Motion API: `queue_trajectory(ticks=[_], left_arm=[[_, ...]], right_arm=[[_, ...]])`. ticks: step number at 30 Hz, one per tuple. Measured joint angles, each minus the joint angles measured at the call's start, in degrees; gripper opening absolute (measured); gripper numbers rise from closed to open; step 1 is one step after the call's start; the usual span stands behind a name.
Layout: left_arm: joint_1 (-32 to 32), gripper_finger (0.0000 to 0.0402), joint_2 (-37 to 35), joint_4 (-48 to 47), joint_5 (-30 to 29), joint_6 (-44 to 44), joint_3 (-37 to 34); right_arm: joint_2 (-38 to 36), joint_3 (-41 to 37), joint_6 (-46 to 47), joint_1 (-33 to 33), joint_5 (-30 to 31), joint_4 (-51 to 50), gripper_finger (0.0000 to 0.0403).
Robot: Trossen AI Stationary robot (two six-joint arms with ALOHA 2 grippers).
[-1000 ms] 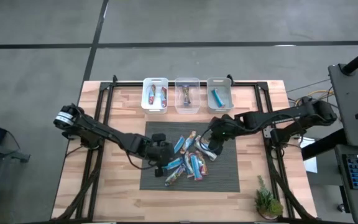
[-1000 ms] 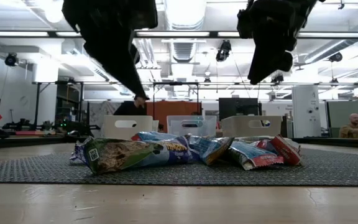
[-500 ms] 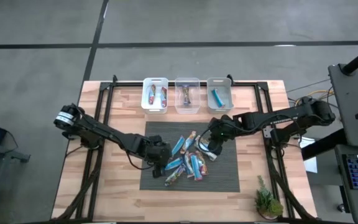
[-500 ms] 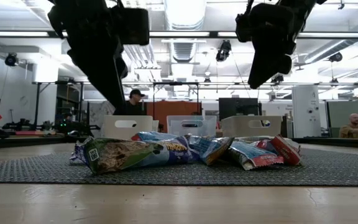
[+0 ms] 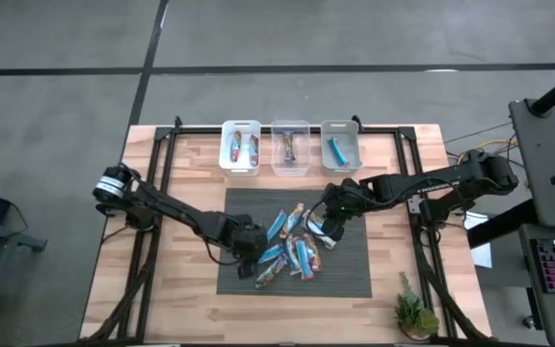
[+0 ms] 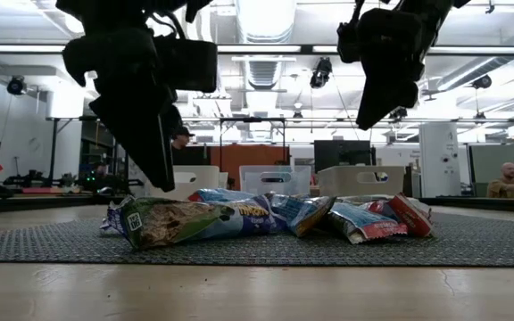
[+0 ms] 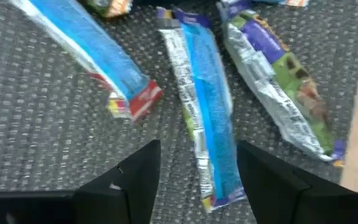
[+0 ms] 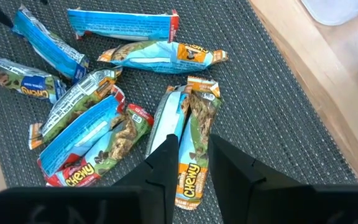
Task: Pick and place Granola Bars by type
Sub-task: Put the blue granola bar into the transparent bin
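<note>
Several granola bars (image 5: 292,249) lie in a loose pile on the dark mat (image 5: 355,275), flat on their wrappers. My left gripper (image 7: 197,180) is open and hangs low over the pile's left end. Its fingers stand either side of a blue bar (image 7: 207,118) without touching it. In the low view, my left gripper (image 6: 154,169) ends just above the pile (image 6: 266,218). My right gripper (image 8: 193,171) hangs high over the pile's right part (image 6: 377,107). It is open by a narrow gap, with an orange-print bar (image 8: 197,134) below it.
Three small bins stand in a row at the far edge. The left bin (image 5: 241,162) holds two red-print bars, the middle bin (image 5: 290,166) a brown one, and the right bin (image 5: 340,160) a blue one. A small plant (image 5: 414,313) stands at the near right corner.
My left gripper has come down toward the left end of the pile and has rolled a little. The bars have not moved.
</note>
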Motion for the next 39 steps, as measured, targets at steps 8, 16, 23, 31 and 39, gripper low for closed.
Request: queue_trajectory(ticks=[8, 16, 23, 31, 39], left_arm=[[0.0, 0.0195, 1.4, 1.1, 1.9, 0.0, 0.0], [0.0, 0.0195, 3.6, 1.9, 2.5, 0.3, 0.0], [0.0, 0.0193, 5.7, 2.1, 2.7, 0.4, 0.0], [0.0, 0.0145, 6.0, 1.9, 2.3, 0.4, 0.1], [0.1, 0.0067, 6.1, 2.1, 3.5, 0.3, 0.1]], right_arm=[[0.0, 0.0, -0.2, 0.0, 0.7, 0.0, 0.0081], [0.0, 0.0, -0.3, 0.0, 1.3, 0.0, 0.0072], [0.0, 0.0, -0.4, 0.0, 1.3, 0.0, 0.0078], [0.0, 0.0, -0.4, 0.0, 1.4, 0.0, 0.0073], [0.0, 0.0, -0.3, 0.0, 1.4, 0.0, 0.0068]])
